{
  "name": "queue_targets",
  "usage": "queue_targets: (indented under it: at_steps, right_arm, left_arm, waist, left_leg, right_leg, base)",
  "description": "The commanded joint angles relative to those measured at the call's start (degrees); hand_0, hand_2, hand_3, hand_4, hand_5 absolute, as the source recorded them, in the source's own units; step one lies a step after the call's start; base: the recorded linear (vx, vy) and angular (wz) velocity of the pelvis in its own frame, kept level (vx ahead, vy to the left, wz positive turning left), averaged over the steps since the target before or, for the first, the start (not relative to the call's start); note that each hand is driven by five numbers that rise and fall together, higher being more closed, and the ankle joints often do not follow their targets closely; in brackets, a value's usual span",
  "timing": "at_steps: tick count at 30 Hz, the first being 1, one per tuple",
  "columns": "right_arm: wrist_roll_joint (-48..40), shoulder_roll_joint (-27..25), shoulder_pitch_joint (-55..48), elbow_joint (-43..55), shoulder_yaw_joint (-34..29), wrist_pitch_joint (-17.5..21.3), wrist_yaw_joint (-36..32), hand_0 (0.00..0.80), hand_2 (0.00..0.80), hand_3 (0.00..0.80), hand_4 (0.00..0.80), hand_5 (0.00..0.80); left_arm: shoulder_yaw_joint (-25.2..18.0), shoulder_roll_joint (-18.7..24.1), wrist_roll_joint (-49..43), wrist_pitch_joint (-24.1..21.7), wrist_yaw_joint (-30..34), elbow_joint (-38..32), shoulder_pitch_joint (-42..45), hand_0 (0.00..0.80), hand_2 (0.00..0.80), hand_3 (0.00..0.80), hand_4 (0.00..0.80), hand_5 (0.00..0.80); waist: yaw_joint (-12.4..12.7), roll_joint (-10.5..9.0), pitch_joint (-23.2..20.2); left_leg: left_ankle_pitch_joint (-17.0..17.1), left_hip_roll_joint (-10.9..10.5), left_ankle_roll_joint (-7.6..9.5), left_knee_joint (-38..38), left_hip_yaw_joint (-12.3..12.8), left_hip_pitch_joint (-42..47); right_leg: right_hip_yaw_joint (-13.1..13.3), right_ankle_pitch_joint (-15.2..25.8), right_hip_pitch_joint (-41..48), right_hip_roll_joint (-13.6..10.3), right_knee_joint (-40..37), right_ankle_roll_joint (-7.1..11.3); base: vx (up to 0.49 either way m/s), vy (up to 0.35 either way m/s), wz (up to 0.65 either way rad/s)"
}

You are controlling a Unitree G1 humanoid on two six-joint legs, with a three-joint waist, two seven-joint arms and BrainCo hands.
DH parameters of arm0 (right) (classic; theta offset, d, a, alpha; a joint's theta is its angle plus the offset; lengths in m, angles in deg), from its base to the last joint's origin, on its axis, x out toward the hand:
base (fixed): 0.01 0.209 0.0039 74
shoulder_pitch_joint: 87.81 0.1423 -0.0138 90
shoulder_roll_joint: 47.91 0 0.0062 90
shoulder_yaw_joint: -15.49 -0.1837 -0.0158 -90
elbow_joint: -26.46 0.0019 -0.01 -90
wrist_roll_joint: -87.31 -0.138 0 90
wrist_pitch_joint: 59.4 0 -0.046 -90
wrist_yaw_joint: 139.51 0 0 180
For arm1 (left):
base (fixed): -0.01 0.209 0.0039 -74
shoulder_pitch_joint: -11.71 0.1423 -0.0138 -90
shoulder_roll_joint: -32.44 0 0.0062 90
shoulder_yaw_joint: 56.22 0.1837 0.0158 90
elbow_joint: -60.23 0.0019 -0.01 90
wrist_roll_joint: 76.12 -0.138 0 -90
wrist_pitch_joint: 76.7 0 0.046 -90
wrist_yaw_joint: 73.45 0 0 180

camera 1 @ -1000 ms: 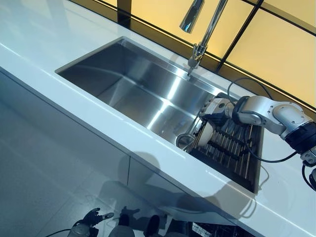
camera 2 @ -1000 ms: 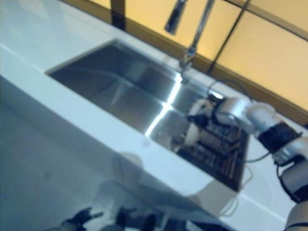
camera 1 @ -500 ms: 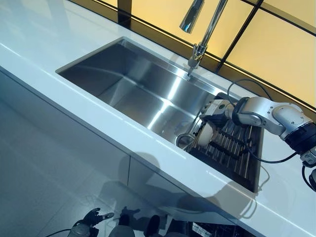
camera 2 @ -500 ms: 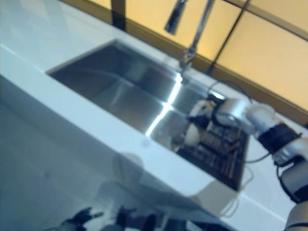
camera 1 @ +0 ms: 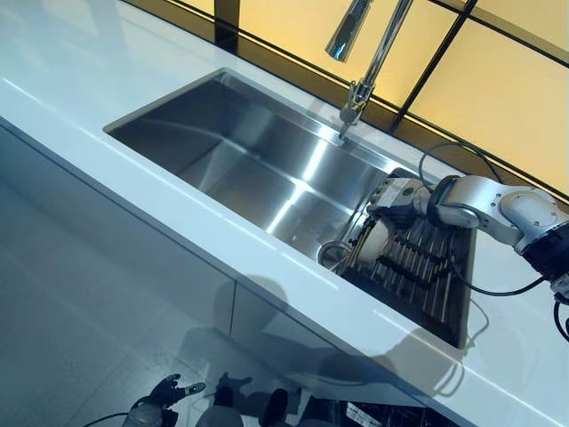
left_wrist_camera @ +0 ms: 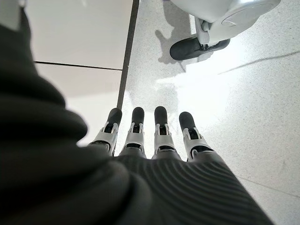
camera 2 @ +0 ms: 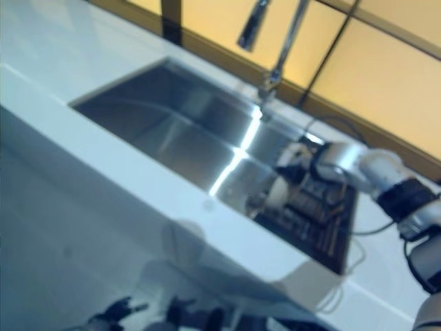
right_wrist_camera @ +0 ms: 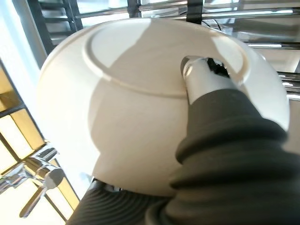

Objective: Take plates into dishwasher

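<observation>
A white plate (camera 1: 374, 241) stands on edge at the left end of the dark drying rack (camera 1: 428, 269), which lies across the right end of the steel sink (camera 1: 233, 158). My right hand (camera 1: 396, 197) is over the plate's top. In the right wrist view the plate's underside (right_wrist_camera: 136, 112) fills the picture and my thumb (right_wrist_camera: 200, 78) presses on it, so the hand is shut on the plate. My left hand (left_wrist_camera: 146, 135) hangs low by the floor with straight fingers, open and holding nothing; it also shows in the left eye view as the left hand (camera 1: 165, 391).
A tall chrome faucet (camera 1: 366, 60) rises behind the sink. The white counter (camera 1: 107, 84) runs around the sink, with grey cabinet fronts (camera 1: 116, 258) under it. A bit of a wire rack (camera 1: 366, 414) shows below the counter's front edge.
The whole picture has shifted a little, so the camera moved. My right hand stays on the plate at the rack, at most a touch further right.
</observation>
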Motion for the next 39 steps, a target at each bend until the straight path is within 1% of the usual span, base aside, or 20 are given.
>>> queue_targets:
  at_steps: [1,6,13,19,25,27,29,31,32,33,34,37,39]
  right_arm:
    - [1.0,-4.9,1.0,-0.5,-1.4,-1.3,2.5,0.800,0.800,0.800,0.800,0.800]
    - [1.6,-6.4,-0.2,-0.4,-3.3,-1.2,4.0,0.800,0.800,0.800,0.800,0.800]
    - [1.7,-8.2,-1.1,-0.1,-4.6,-2.3,5.4,0.800,0.800,0.800,0.800,0.800]
    - [4.0,-10.2,-1.8,-0.4,-6.1,-2.3,7.2,0.800,0.800,0.800,0.800,0.800]
    - [3.6,-12.7,-2.3,-0.4,-7.9,-4.8,10.3,0.800,0.800,0.800,0.800,0.800]
    - [1.5,-13.4,-2.8,-0.7,-9.1,-7.1,12.4,0.800,0.800,0.800,0.800,0.800]
    - [-4.5,-14.4,-3.6,-0.4,-11.5,-10.9,15.0,0.800,0.800,0.800,0.800,0.800]
    - [-8.7,-15.1,-5.0,-0.2,-14.5,-13.5,18.5,0.800,0.800,0.800,0.800,0.800]
    - [-11.0,-15.3,-6.4,-0.1,-16.7,-14.6,20.3,0.800,0.800,0.800,0.800,0.800]
    - [-15.8,-15.8,-8.1,0.1,-19.7,-15.4,22.7,0.800,0.800,0.800,0.800,0.800]
    - [-19.2,-16.2,-11.1,0.6,-24.2,-16.4,24.8,0.800,0.800,0.800,0.800,0.800]
    - [-25.5,-15.5,-18.6,3.0,-34.8,-17.1,28.6,0.800,0.800,0.800,0.800,0.800]
    - [-28.0,-14.2,-22.5,4.8,-39.9,-17.5,29.9,0.800,0.800,0.800,0.800,0.800]
  left_arm:
    - [-0.2,-0.3,0.4,-0.8,-0.8,0.6,-0.3,0.000,0.000,0.000,0.000,0.000]
    - [-0.2,-0.5,0.5,-0.6,-0.8,0.7,0.2,0.000,0.000,0.000,0.000,0.000]
    - [-0.4,-0.6,0.7,-0.8,-0.8,0.8,0.5,0.000,0.000,0.000,0.000,0.000]
    - [-0.4,-0.9,0.6,-0.6,-0.6,1.2,1.1,0.000,0.000,0.000,0.000,0.000]
    - [-0.5,-1.1,0.7,-0.7,-0.7,1.3,1.8,0.000,0.000,0.000,0.000,0.000]
    - [-0.6,-1.2,0.5,-0.8,-0.7,1.3,2.1,0.000,0.000,0.000,0.000,0.000]
    - [-0.7,-1.4,0.6,-1.1,-0.7,1.4,2.4,0.000,0.000,0.000,0.000,0.000]
    - [-0.8,-1.4,0.8,-1.3,-0.7,1.2,2.7,0.000,0.000,0.000,0.000,0.000]
    - [-0.9,-1.5,0.9,-1.5,-0.7,1.1,2.9,0.000,0.000,0.000,0.000,0.000]
    - [-1.1,-1.4,1.1,-1.7,-0.6,1.3,3.0,0.000,0.000,0.000,0.000,0.000]
    - [-1.3,-1.2,1.1,-2.0,-0.3,1.5,3.1,0.000,0.000,0.000,0.000,0.000]
    - [-1.9,-1.0,0.9,-2.4,0.3,1.7,3.3,0.000,0.000,0.000,0.000,0.000]
    - [-1.7,-1.2,0.9,-2.6,0.4,1.9,3.4,0.000,0.000,0.000,0.000,0.000]
  waist:
    - [-0.9,-0.55,-2.3]
    - [-1.5,-0.44,-3.0]
    - [-2.1,-0.38,-3.7]
    - [-2.9,-0.03,-4.6]
    - [-4.0,0.42,-5.3]
    - [-4.3,0.62,-5.6]
    - [-4.9,0.92,-5.9]
    - [-5.4,1.37,-6.2]
    - [-5.7,1.58,-6.3]
    - [-6.1,1.92,-6.5]
    - [-6.5,2.35,-6.5]
    - [-7.5,3.59,-6.6]
    - [-8.0,4.42,-6.5]
  left_leg:
    - [-5.6,1.0,2.50,0.5,2.8,-0.6]
    - [-5.8,0.8,2.76,0.2,3.3,0.1]
    - [-6.2,0.7,3.14,0.1,4.0,0.6]
    - [-6.8,0.3,3.73,0.1,4.6,1.2]
    - [-7.4,-0.1,4.45,0.4,5.3,1.6]
    - [-7.6,-0.3,4.70,0.3,5.5,1.8]
    - [-7.7,-0.4,4.99,0.2,5.8,2.0]
    - [-7.8,-0.6,5.25,0.2,5.9,2.0]
    - [-7.9,-0.7,5.40,0.3,6.0,1.9]
    - [-8.0,-0.8,5.59,0.4,6.2,1.7]
    - [-8.2,-0.9,5.82,0.6,6.3,1.5]
    - [-8.5,-1.2,6.32,1.1,6.3,1.1]
    - [-8.6,-1.4,6.60,1.4,6.4,1.0]
  right_leg:
    - [0.5,-5.6,3.2,0.1,0.1,3.91]
    - [1.0,-5.5,3.5,0.0,0.0,4.24]
    - [1.6,-5.3,3.7,-0.1,0.0,4.62]
    - [2.2,-5.3,3.8,-0.5,0.4,5.06]
    - [3.4,-4.7,3.5,-0.9,0.9,5.88]
    - [3.9,-4.4,3.3,-1.0,1.0,6.22]
    - [4.4,-4.0,3.1,-1.2,1.0,6.68]
    - [5.0,-3.8,2.7,-1.4,1.4,7.05]
    - [5.2,-3.6,2.4,-1.5,1.6,7.26]
    - [5.5,-3.6,1.9,-1.6,2.0,7.50]
    - [5.8,-3.6,1.4,-1.8,2.8,7.72]
    - [6.5,-3.7,0.1,-2.1,4.6,8.22]
    - [6.8,-3.9,-0.6,-2.4,5.8,8.42]
  base:
    - [0.008,0.040,0.00]
    - [0.013,0.047,-0.01]
    - [-0.001,0.046,-0.10]
    - [-0.010,0.078,-0.09]
    - [-0.033,0.108,-0.08]
    - [-0.022,0.117,-0.17]
    - [-0.025,0.135,-0.21]
    - [-0.027,0.134,-0.08]
    - [-0.037,0.160,-0.13]
    - [-0.046,0.179,-0.23]
    - [-0.048,0.172,-0.21]
    - [-0.054,0.165,-0.07]
    - [-0.060,0.175,-0.15]
